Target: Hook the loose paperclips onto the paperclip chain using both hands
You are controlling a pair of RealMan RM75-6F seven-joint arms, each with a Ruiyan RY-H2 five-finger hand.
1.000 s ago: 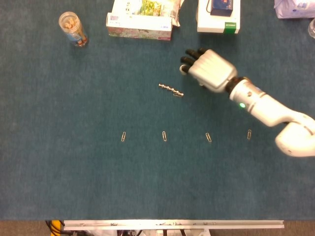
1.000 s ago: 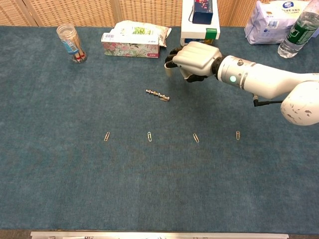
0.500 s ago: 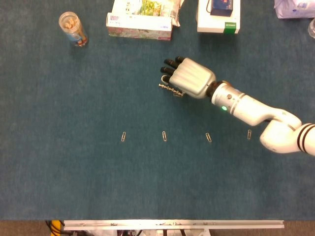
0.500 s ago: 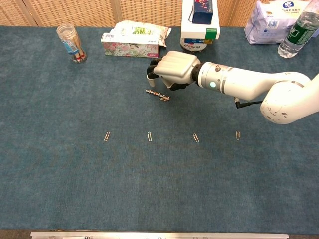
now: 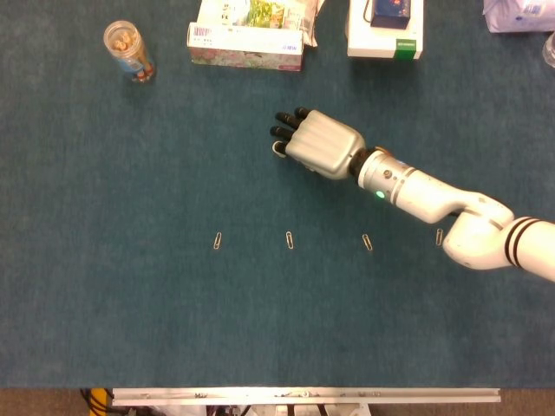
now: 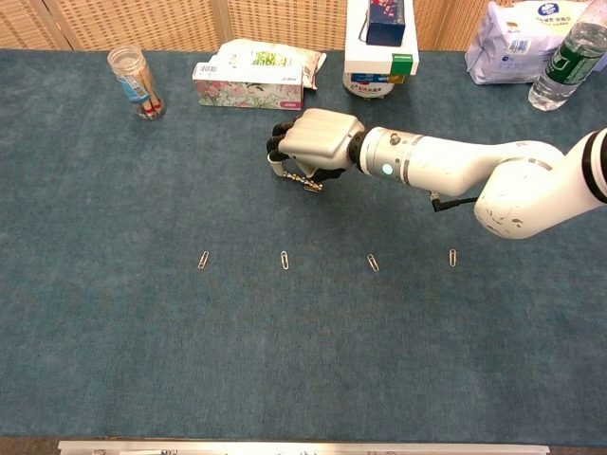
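**Task barely begun: chain being reached, four clips still loose**

The right hand (image 6: 316,142) lies palm-down over the paperclip chain (image 6: 309,183) on the blue counter (image 5: 104,286). In the chest view most of the chain shows beneath the palm; in the head view the chain is fully covered. The fingers (image 5: 284,126) curl downward around the chain's left end, but whether they actually grasp it cannot be told. Four loose paperclips lie in a row nearer the robot, well apart from the chain: first (image 5: 218,240), second (image 5: 290,239), third (image 5: 368,242), fourth (image 5: 439,236). None appears hooked on; judging by this, every joining step remains. The left hand is not visible.
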